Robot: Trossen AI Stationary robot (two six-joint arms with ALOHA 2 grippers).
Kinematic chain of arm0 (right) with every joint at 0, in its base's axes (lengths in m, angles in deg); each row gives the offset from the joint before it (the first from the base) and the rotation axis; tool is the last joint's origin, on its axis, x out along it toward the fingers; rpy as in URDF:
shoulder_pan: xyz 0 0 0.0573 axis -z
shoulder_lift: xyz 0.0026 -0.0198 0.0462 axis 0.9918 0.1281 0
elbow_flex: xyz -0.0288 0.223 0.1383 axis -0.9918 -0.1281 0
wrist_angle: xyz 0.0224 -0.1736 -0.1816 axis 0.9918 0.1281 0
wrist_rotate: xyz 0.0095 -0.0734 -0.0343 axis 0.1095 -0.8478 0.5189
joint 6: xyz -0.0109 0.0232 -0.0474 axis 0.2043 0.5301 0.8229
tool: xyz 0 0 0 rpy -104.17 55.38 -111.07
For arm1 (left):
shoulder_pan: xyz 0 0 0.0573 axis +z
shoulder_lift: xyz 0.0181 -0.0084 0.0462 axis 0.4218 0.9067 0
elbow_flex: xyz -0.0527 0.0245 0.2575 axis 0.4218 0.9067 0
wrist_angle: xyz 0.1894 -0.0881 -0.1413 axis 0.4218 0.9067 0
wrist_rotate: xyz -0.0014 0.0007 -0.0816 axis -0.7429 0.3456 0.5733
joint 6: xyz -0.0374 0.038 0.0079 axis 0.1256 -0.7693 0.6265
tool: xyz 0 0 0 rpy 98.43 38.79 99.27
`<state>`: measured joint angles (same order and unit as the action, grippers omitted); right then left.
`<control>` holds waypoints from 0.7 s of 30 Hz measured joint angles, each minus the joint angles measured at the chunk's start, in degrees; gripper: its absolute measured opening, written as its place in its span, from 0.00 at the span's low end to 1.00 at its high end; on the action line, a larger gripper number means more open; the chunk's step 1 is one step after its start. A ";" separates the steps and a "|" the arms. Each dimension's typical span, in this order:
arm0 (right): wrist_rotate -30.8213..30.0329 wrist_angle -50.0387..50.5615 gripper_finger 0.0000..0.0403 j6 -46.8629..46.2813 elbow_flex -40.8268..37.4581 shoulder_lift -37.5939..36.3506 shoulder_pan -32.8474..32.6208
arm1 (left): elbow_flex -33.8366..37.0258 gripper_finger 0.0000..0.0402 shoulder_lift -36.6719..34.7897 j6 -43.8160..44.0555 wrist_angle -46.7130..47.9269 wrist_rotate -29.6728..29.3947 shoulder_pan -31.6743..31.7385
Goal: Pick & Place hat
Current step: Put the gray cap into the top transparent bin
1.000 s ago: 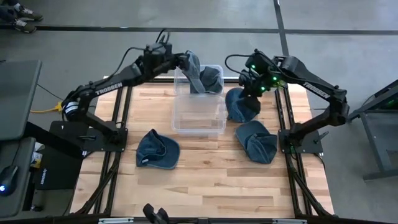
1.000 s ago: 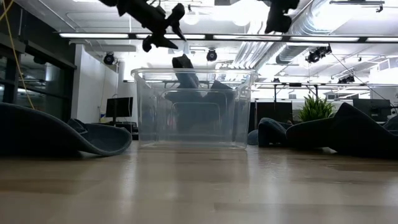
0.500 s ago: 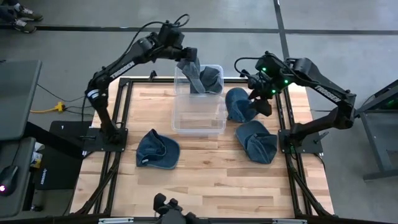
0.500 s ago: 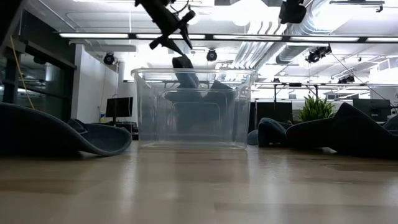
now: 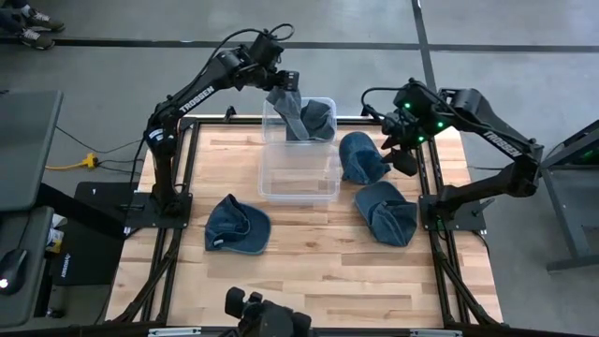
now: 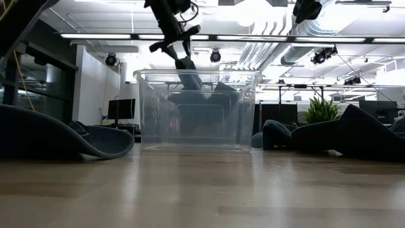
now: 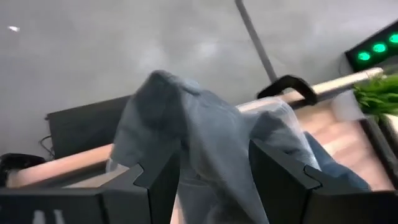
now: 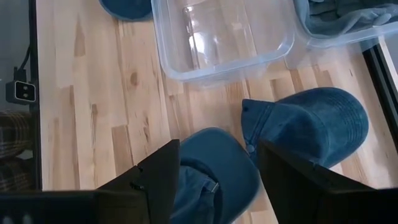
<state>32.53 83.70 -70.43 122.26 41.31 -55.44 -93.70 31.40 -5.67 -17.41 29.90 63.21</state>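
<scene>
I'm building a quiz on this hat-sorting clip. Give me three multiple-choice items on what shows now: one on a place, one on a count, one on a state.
1. Where is the left pincer?
A. Over the bin's far end
B. Low over the table's near edge
C. Beside the right arm's base

2. How many hats lie on the table outside the bins?
A. One
B. Three
C. Five

3. What is the state of the near bin?
A. Full of hats
B. Tipped over
C. Empty

Answers:
1. A: the high view shows it above the far bin, at a hat draped over its wall.
2. B: the left hat, the middle hat and the near-right hat.
3. C: the table's wood shows through its clear floor.
</scene>
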 joint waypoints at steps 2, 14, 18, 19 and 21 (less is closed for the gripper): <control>0.00 0.23 0.51 0.87 -0.02 0.04 0.00 | 0.00 0.47 -0.02 0.02 -0.13 -0.74 0.00; 0.00 0.45 0.51 2.35 -0.02 0.04 0.00 | 0.05 0.47 2.30 2.03 -0.79 3.24 -0.02; 0.00 0.45 0.51 2.40 -0.02 0.04 0.00 | 0.05 0.47 3.58 2.60 -0.70 3.37 -0.04; 0.00 0.45 0.51 2.54 -0.02 0.04 0.00 | 0.05 0.47 3.82 2.61 -1.00 3.39 -0.04; 0.00 0.45 0.51 2.77 -0.02 0.04 0.00 | 0.05 0.47 4.02 3.04 -1.06 3.99 -0.02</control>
<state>32.53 84.15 -67.66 122.24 41.35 -55.44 -93.65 35.42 -2.63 -18.47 33.89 63.19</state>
